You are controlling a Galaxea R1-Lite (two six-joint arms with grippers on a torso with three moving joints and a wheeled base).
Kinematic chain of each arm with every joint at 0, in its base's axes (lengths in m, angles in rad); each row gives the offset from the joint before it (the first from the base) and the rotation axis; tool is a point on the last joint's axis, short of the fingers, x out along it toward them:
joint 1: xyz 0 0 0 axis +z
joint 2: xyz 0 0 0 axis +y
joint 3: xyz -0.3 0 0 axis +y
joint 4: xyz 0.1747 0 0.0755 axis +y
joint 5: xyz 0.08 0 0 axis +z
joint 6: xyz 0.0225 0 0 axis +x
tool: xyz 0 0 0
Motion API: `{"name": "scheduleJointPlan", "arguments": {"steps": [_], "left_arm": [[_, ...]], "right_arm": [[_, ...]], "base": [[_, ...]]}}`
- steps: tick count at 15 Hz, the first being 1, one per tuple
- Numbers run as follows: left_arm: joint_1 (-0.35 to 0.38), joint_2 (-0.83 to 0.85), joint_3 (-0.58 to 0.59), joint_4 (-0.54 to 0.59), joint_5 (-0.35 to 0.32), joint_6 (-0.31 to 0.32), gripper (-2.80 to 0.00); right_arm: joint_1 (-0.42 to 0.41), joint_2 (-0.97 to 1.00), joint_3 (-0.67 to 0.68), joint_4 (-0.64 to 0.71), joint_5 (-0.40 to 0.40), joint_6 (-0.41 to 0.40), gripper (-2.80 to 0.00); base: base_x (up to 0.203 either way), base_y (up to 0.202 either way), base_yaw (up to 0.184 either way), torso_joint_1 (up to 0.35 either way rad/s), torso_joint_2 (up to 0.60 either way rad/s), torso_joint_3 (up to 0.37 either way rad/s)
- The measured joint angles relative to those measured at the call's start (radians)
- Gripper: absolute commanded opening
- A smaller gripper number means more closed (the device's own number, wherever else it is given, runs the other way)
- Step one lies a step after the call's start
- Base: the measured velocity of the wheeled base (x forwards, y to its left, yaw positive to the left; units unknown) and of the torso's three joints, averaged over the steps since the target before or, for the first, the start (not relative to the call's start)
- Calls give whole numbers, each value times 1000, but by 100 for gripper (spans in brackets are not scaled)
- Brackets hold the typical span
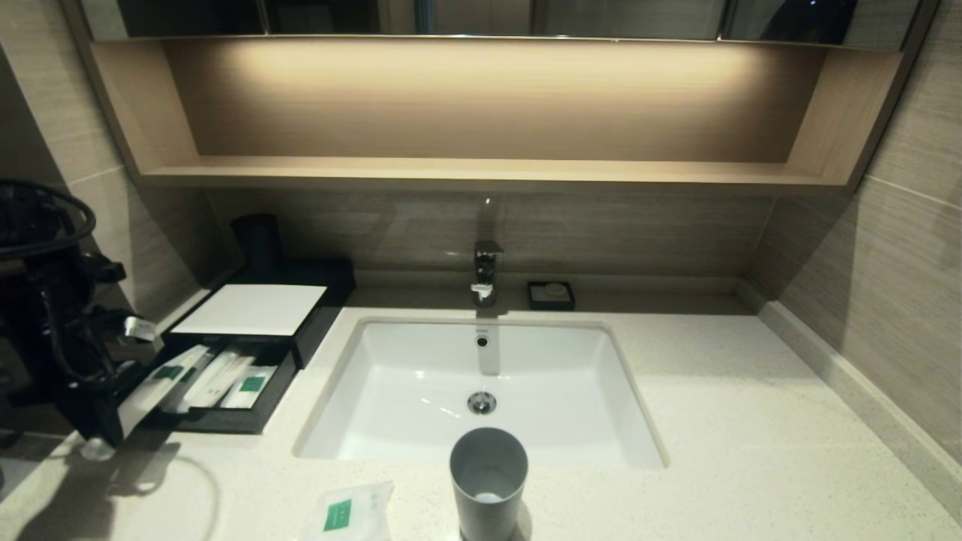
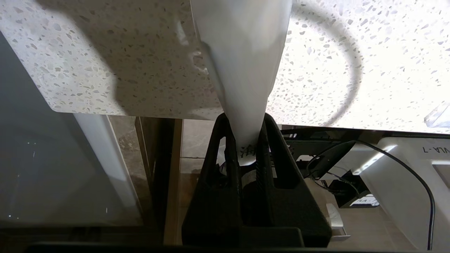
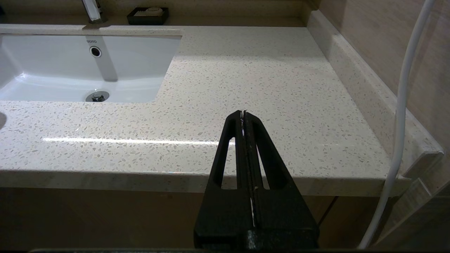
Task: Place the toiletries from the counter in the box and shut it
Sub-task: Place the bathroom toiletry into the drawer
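Note:
The black box (image 1: 319, 300) with a white top panel stands at the counter's (image 1: 751, 421) back left, its drawer (image 1: 225, 422) pulled out. In the drawer lie a narrow white packet (image 1: 218, 376) and a squarish green-labelled one (image 1: 252, 386). My left gripper (image 1: 113, 421) (image 2: 246, 121) is shut on one end of a long thin packet (image 1: 169, 373) (image 2: 242, 63), which slants over the drawer's left side. Another squarish packet (image 1: 346, 515) lies on the counter's front edge. My right gripper (image 3: 243, 113) is shut and empty by the counter's front right edge.
A grey cup (image 1: 488, 481) stands in front of the white sink (image 1: 526, 421), beside the loose packet. A tap (image 1: 485, 272) and a small black soap dish (image 1: 551, 294) sit behind the sink. A dark cylinder (image 1: 258, 244) stands behind the box. A wooden shelf (image 1: 481, 173) runs above.

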Motion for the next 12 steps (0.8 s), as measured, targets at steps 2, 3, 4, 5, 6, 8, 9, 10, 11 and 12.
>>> {"name": "scheduleJointPlan", "arguments": {"steps": [2,3,4,5,6,8,9,10,11,12], "left_arm": [[0,3,0,-5,0,-3,-280],[-1,4,0,-17,-1,-6,-280],[-1,6,0,-29,0,-10,-280],[-1,7,0,-42,1,-13,-280],[-1,8,0,-54,1,-14,-280],[0,10,0,-85,3,-11,-280],[0,11,0,-96,3,-10,-280],[-1,14,0,-105,3,-10,-280],[-3,16,0,-111,4,-8,-280],[-4,17,0,-121,5,-8,-280]], "right_arm": [[0,0,0,0,0,0,-280],[0,0,0,0,0,0,-280],[0,0,0,0,0,0,-280],[0,0,0,0,0,0,-280],[0,0,0,0,0,0,-280],[0,0,0,0,0,0,-280],[0,0,0,0,0,0,-280],[0,0,0,0,0,0,-280],[0,0,0,0,0,0,-280],[0,0,0,0,0,0,-280]], "base": [[0,0,0,0,0,0],[0,0,0,0,0,0],[0,0,0,0,0,0],[0,0,0,0,0,0],[0,0,0,0,0,0],[0,0,0,0,0,0],[0,0,0,0,0,0],[0,0,0,0,0,0],[0,0,0,0,0,0],[0,0,0,0,0,0]]}}
